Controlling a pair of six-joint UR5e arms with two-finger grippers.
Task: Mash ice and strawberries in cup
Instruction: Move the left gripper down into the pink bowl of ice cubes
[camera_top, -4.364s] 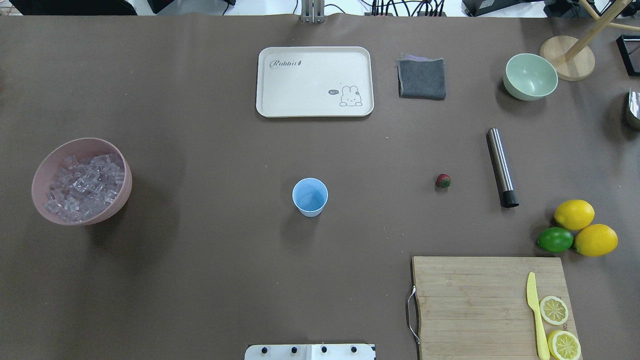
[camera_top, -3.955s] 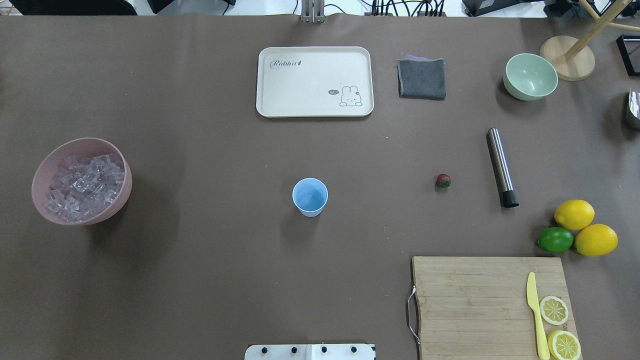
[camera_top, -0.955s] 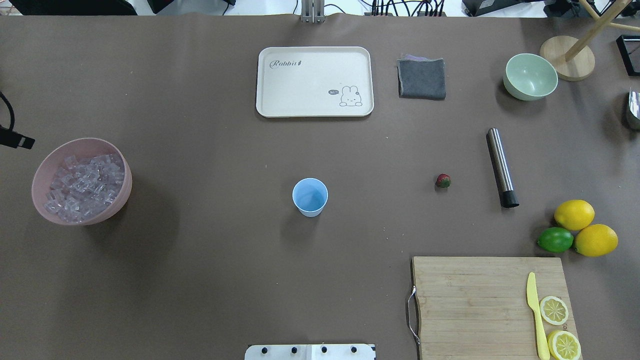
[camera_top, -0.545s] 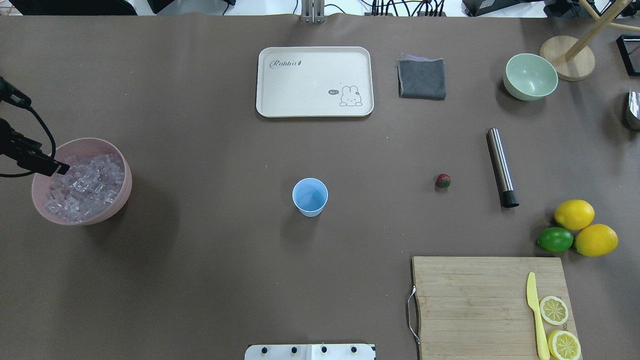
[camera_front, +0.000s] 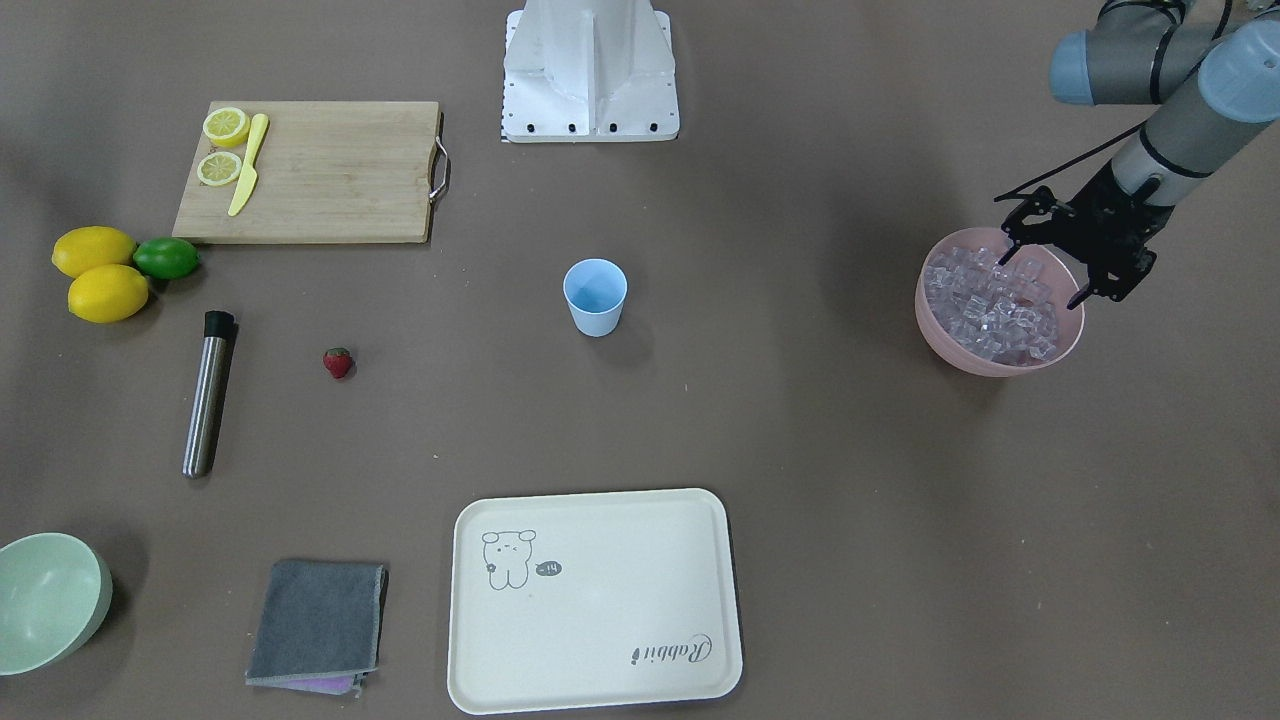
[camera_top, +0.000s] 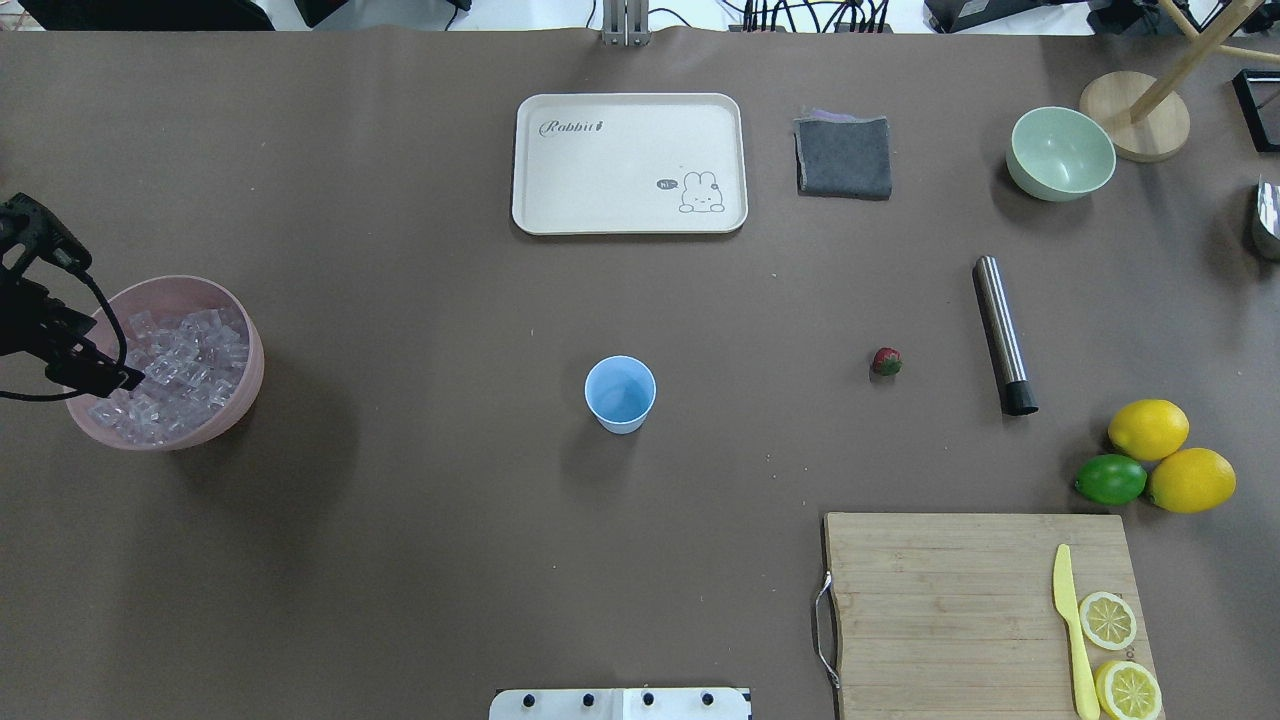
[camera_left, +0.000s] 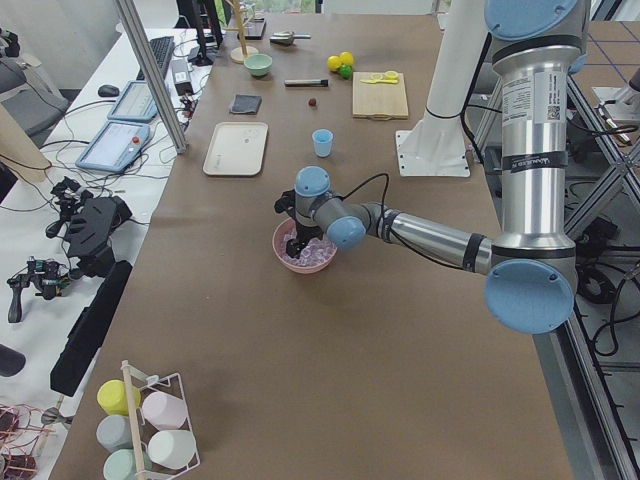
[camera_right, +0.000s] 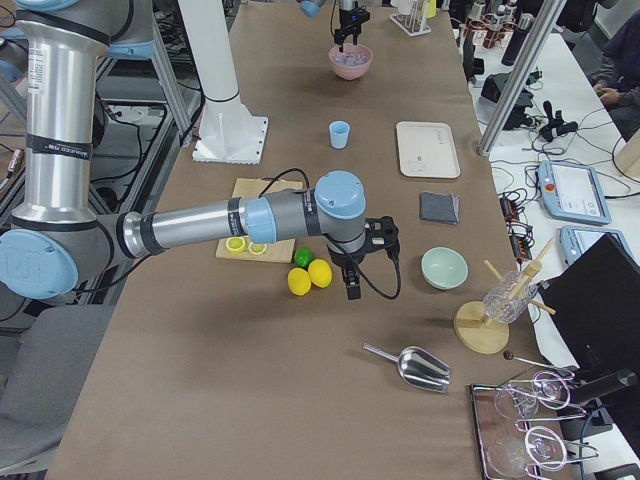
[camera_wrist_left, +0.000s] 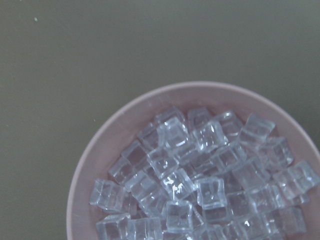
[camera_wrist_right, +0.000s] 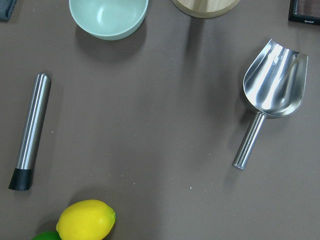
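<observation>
The light blue cup (camera_top: 620, 393) stands upright mid-table and looks empty; it also shows in the front view (camera_front: 595, 295). The small red strawberry (camera_top: 886, 361) lies on the table to its right. The ice (camera_top: 185, 365) fills a pink bowl (camera_top: 250, 370) at the far left; the left wrist view looks straight down on the ice (camera_wrist_left: 200, 175). My left gripper (camera_front: 1040, 282) is open and empty just above the ice, over the bowl's outer side. My right gripper (camera_right: 351, 292) hovers beside the lemons; it is open.
A steel muddler (camera_top: 1002, 335) lies right of the strawberry. A cream tray (camera_top: 628, 215), grey cloth (camera_top: 845, 157) and pale green bowl (camera_top: 1060, 153) sit at the back. Two lemons (camera_top: 1148, 428), a lime (camera_top: 1110, 479) and a cutting board (camera_top: 940, 600) with knife are front right. A steel scoop (camera_wrist_right: 272, 85) lies beyond.
My left gripper has come in from the left edge and moved over the pink bowl of ice. Nothing on the table has moved.
</observation>
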